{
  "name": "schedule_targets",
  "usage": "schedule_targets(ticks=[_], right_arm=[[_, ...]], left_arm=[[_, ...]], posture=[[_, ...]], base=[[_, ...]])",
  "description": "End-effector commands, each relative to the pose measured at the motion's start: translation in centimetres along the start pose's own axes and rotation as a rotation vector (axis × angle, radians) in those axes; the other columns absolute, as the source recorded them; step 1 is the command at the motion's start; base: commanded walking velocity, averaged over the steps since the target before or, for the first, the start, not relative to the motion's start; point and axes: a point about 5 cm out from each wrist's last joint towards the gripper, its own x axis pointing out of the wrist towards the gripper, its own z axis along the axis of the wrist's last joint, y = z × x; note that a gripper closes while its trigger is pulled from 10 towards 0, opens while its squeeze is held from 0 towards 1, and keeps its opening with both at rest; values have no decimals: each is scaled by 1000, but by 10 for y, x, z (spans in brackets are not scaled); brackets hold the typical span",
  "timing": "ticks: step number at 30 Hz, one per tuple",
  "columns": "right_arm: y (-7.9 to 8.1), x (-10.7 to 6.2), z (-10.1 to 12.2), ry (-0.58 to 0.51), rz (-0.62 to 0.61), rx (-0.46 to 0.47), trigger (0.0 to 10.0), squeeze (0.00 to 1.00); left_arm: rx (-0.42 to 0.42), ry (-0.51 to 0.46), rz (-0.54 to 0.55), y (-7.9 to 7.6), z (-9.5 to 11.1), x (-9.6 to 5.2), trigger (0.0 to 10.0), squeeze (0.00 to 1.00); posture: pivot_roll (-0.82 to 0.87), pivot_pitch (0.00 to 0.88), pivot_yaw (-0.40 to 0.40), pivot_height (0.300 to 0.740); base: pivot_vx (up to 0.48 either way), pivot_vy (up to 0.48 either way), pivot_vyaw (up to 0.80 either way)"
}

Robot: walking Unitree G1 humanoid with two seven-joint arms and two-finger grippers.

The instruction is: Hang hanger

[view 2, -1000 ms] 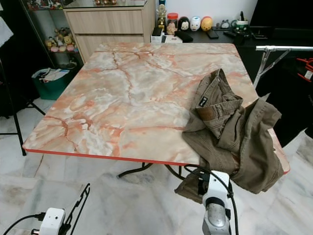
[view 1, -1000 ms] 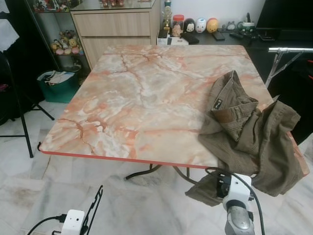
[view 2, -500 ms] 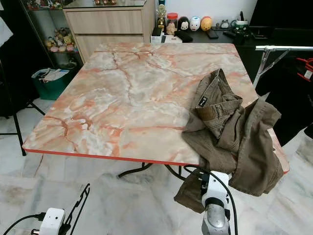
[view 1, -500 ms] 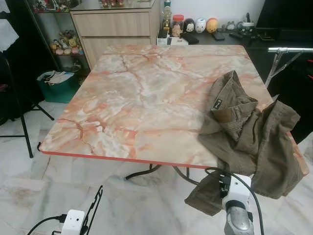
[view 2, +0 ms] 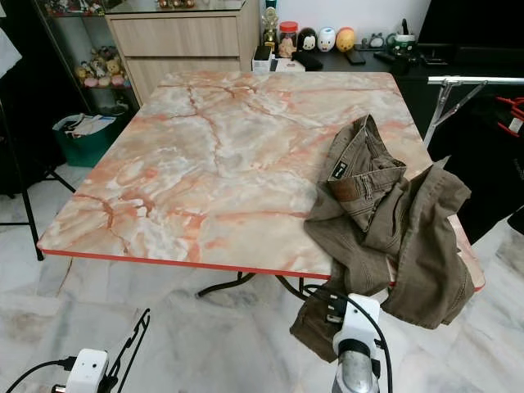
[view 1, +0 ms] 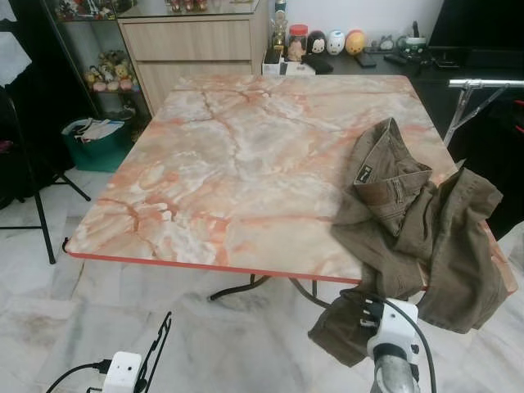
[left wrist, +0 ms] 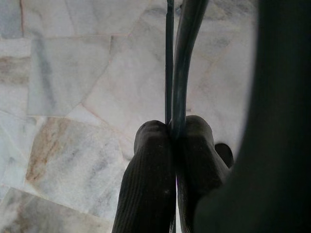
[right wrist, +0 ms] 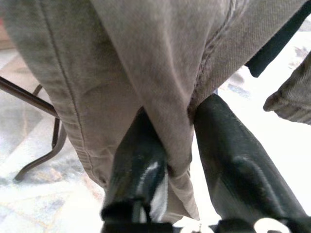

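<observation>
right gripper [right wrist: 177,145] open around trousers [view 1: 426,237] hanging off table [view 1: 246,164]; left gripper [left wrist: 174,145] clamps hanger [view 1: 155,348]

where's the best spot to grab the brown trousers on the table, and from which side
Grip the loose fold of the brown trousers that hangs off the near right corner of the marble table, coming from below at the table's front edge. That part dangles free, so fingers can close around it. The right gripper is already open around that hanging cloth; the left gripper is shut on the hanger.
</observation>
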Motion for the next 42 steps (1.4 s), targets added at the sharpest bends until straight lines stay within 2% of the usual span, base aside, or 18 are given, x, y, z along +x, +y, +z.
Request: schedule_targets(ticks=[1, 12, 16, 17, 20, 29, 32, 36, 37, 39, 40, 42], right_arm=[[6, -2, 3, -30, 30, -4, 0, 0], [2, 0, 19, -104, 15, 14, 0, 0], [5, -1, 35, -180, 28, 21, 0, 0], [7, -7, 45, -231, 33, 43, 0, 0], [8, -16, 52, -269, 38, 53, 0, 0], [5, -41, 53, -284, 55, 47, 0, 0], [4, -43, 56, -290, 51, 50, 0, 0], [7, -22, 103, -403, 70, 53, 0, 0], [7, -22, 103, -403, 70, 53, 0, 0], [5, -11, 125, -453, 64, 52, 0, 0], [4, -5, 139, -486, 57, 54, 4471, 0], [4, -5, 139, -486, 57, 54, 4471, 0]], left_arm=[[26, 37, 2, 2, -7, -2, 10000, 0], [25, 28, 1, 3, -5, -2, 10000, 0], [25, 23, 4, 3, -4, -2, 10000, 0], [24, 22, 6, 4, -4, -2, 10000, 0], [24, 21, 6, 4, -4, -2, 10000, 0], [25, 12, 1, 3, -1, 0, 10000, 0], [25, 10, 0, 2, 0, 0, 10000, 0], [25, 10, -1, 2, 1, 0, 10000, 0], [25, 10, -1, 2, 1, 0, 10000, 0], [23, 9, 0, 1, 1, 0, 10000, 0], [22, 9, 0, 1, 1, 0, 10000, 0], [22, 9, 0, 1, 1, 0, 10000, 0]], posture=[[133, 13, 51, 740], [128, 14, 53, 740], [132, 12, 48, 740], [133, 13, 47, 740], [131, 13, 47, 740], [125, 13, 42, 740], [125, 13, 42, 740], [111, 8, 46, 740], [111, 8, 46, 740], [114, 7, 48, 740], [115, 5, 44, 740], [115, 5, 44, 740]], base=[[0, 0, 0], [0, 0, 0], [0, 0, 0], [0, 0, 0], [0, 0, 0], [0, 0, 0], [0, 0, 0], [0, 0, 0], [0, 0, 0], [0, 0, 0], [0, 0, 0], [0, 0, 0]])
